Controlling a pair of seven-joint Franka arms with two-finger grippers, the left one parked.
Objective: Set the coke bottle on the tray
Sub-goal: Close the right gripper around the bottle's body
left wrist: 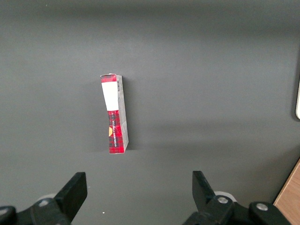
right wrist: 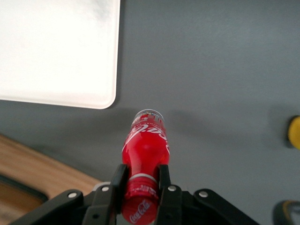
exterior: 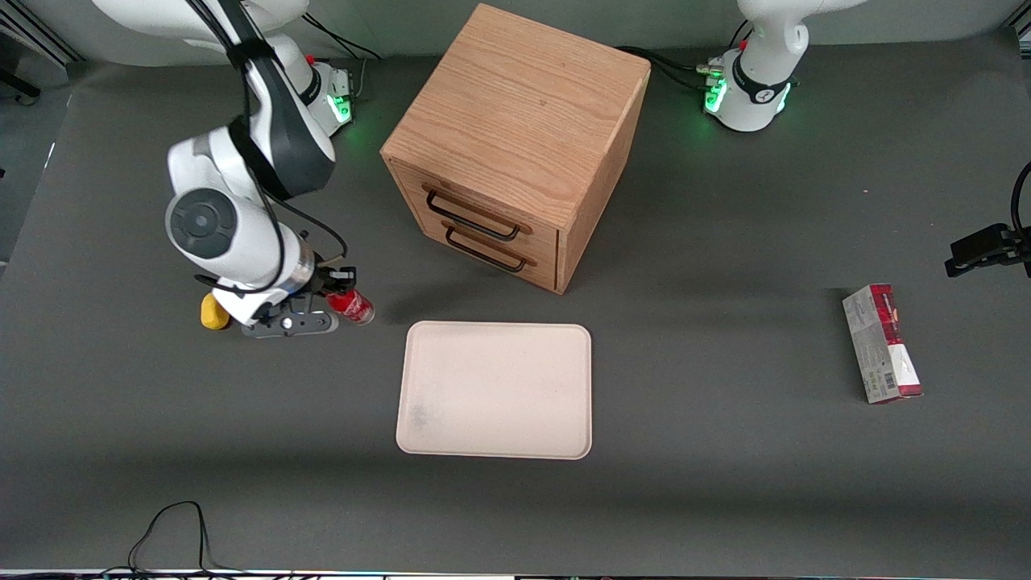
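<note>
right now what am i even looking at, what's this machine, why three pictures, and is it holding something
These are two robot arms bolted to a grey table; only one is working. The front view looks down on the whole table. The other two pictures come from cameras on the arms' wrists. The working arm's gripper is shut on the neck of a coke bottle, close to the tray but not over it. A wooden drawer box stands farther from the front camera than the tray. A yellow lump lies beside the gripper. A red-and-grey carton lies toward the parked arm's end; it is what the parked arm's wrist camera sees.
</note>
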